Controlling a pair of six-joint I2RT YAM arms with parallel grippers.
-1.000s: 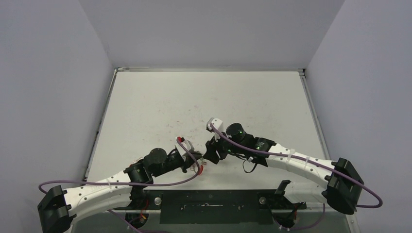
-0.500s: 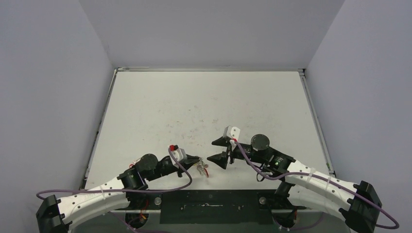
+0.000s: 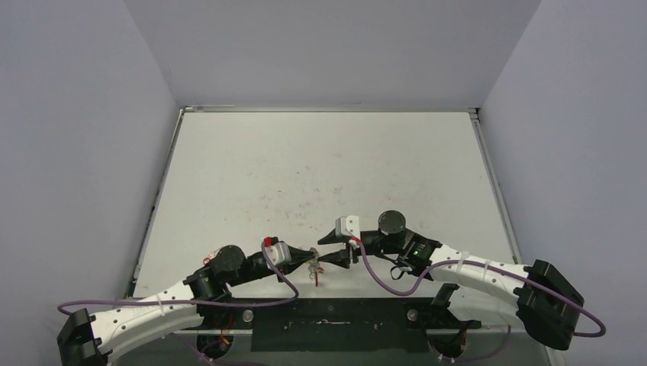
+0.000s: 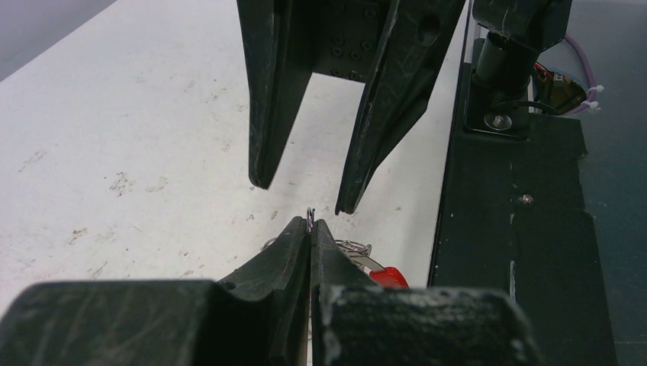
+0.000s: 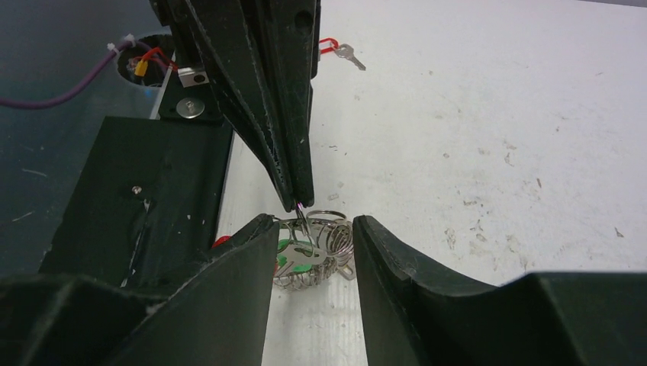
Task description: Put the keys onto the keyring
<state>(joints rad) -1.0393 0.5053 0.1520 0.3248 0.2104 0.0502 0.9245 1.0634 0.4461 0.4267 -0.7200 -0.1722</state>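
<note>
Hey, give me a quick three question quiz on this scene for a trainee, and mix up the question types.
1. True or false: the left end effector is shut on the keyring.
2. Multiple choice: the right end effector is A) open, B) shut on a key, C) out of view.
3. Fill in the blank: in the right wrist view, a lone key lies on the table with a ___ tag.

Key: 1 true; 2 A; 3 red.
</note>
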